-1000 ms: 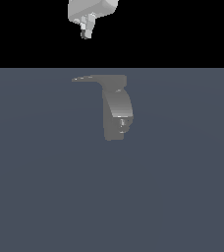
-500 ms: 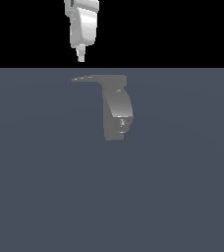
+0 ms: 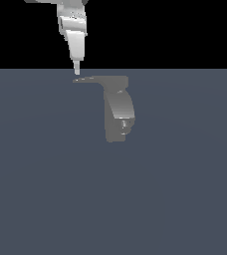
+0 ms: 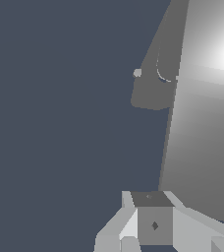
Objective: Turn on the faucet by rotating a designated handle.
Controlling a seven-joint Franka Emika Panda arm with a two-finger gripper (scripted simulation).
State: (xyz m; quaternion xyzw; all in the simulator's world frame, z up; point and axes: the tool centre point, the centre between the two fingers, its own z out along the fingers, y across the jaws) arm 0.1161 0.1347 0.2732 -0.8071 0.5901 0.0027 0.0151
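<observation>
While arm's top is cut off and jaw gap can't be made out, gripper (image 3: 76, 72) hangs just above handle (image 3: 96, 79) tip, faucet (image 3: 118, 115) body below and to ext. view's right of it, nozzle barely legible.

We see a white arm (image 3: 71, 25) built of glossy, blocky segments with grey shading, narrowing to a thin pale gripper (image 3: 76, 69). Up close, the gripper (image 4: 153, 221) shows angular white-grey facets and a darker square face bearing a small diamond mark.
</observation>
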